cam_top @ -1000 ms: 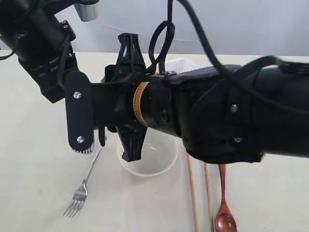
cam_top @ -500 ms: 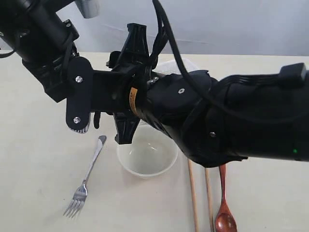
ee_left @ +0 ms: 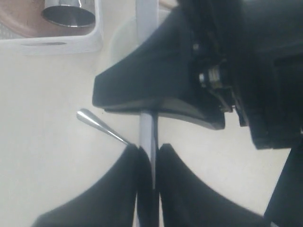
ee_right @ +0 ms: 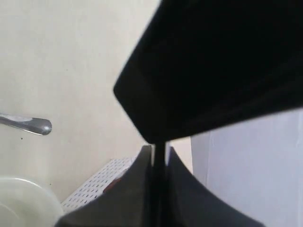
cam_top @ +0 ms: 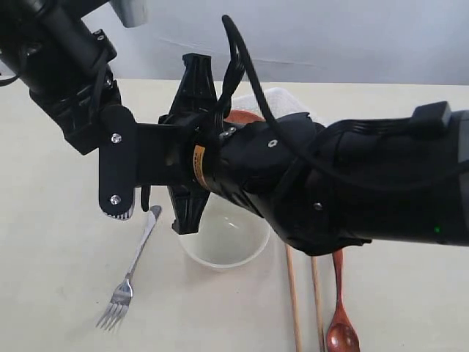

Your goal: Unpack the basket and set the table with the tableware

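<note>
Five pieces laid on bench (cam_top: pixel 58 220): bowl (cam_top: pixel 223 246), fork (cam_top: pixel 126 282), spoon (cam_top: pixel 341 323), two chopsticks (cam_top: pixel 293 301). Knife (ee_left: pixel 147 127) aloft near fork; left fingers (ee_left: pixel 125 189) clamped on it, right fingers (ee_right: pixel 182 189) apparently pinching it too. Outstanding in basket (cam_top: pixel 289 99): plate (cam_top: pixel 242 116), cup (ee_left: pixel 68 12).

The pale beige flat table (cam_top: pixel 51 279) carried a cream round bowl (cam_top: pixel 227 248) at centre, partly hidden by two black robot arms crossing above it: the left arm (cam_top: pixel 69 81) from the upper left and the right arm (cam_top: pixel 352 183) from the right. A steel fork (cam_top: pixel 130 273) lay left of the bowl. Two wooden chopsticks (cam_top: pixel 294 308) and a dark wooden spoon (cam_top: pixel 342 334) lay side by side on its right. A white plastic basket (cam_top: pixel 289 103) stood behind, with a reddish-brown round plate (cam_top: pixel 242 116) showing inside it.
</note>
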### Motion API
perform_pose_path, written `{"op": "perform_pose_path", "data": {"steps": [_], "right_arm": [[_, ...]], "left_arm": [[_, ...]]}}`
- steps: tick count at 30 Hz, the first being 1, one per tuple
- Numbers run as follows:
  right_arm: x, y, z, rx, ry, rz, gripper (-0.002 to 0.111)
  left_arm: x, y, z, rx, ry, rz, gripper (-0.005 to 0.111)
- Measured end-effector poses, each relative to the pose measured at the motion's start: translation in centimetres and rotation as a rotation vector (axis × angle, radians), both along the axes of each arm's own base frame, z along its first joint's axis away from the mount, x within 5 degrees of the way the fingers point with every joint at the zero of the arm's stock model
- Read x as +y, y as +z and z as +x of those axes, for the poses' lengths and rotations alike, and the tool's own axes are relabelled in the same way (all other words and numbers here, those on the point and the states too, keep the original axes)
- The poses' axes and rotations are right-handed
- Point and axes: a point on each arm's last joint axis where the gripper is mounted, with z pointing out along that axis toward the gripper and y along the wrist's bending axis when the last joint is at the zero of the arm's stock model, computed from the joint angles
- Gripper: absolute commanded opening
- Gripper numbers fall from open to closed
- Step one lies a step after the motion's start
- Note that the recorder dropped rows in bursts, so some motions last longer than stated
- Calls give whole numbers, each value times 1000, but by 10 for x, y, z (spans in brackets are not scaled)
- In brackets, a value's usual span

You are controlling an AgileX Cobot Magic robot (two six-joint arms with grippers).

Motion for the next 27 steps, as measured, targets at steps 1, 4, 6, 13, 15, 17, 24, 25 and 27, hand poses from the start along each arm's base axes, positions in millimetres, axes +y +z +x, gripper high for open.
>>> {"op": "perform_pose_path", "data": {"steps": [1, 4, 6, 13, 15, 17, 24, 25, 27], "right_arm": [[0, 0, 0, 0, 0, 0, 0], [0, 0, 0, 15, -10, 17, 0], [0, 0, 0, 36, -31, 46, 0], [-6, 2, 6, 80, -205, 185, 0], [-7, 3, 7, 87, -235, 212, 0], [-9, 3, 8, 113, -274, 257, 0], [-16, -1, 8, 281, -470, 405, 0], [-17, -2, 8, 324, -513, 435, 0], [-18, -2, 8, 385, -588, 488, 0]], "left_arm": [[0, 0, 0, 0, 0, 0, 0], [0, 0, 0, 1, 2, 0, 2], [0, 0, 0, 5, 11, -2, 9], [-1, 2, 3, -25, 37, -27, 59], [0, 3, 6, -47, 54, -24, 67], [3, 4, 8, -66, 68, -11, 68], [27, 29, 11, -215, 182, -34, 67], [33, 36, 11, -248, 214, -51, 67], [46, 47, 12, -309, 296, -93, 67]]}}
